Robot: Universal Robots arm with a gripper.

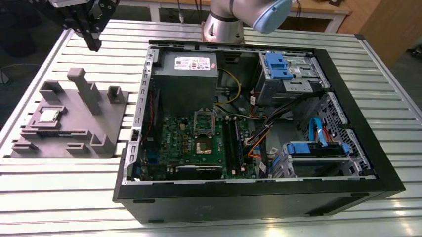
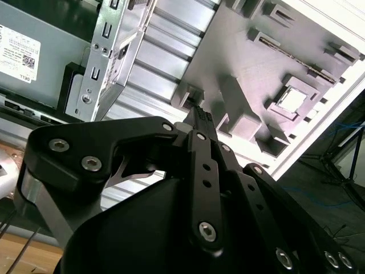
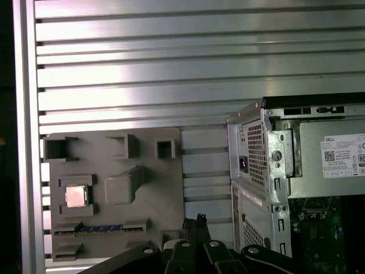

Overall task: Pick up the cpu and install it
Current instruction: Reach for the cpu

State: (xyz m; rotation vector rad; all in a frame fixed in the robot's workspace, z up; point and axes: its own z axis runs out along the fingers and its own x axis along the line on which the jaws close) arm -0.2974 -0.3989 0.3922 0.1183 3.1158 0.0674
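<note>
Resting in a square pocket of the grey fixture block, the cpu lies flat with its silvery top up, on the exterior view's left side of the slatted metal table. The pocket seems meant to keep the chip square and in a known spot, with its edges free for fingers to close on. Posts and other pockets of the same block stand around it, the tall post just to its right in that view. Well to the right, the open computer case lies on its side, so the motherboard faces up and its socket can be reached from above. As far as I can judge, no chip sits in the socket. The arm rises at the far side of the table behind the case and reaches leftward. Its gripper hangs high over the far left corner, beyond the block's far edge and well apart from the cpu, pointing down with a slight lean. In the second wrist view the fingers are drawn together at their tips with nothing between them. By my reading the chip is untouched and the pick is not yet made.
</note>
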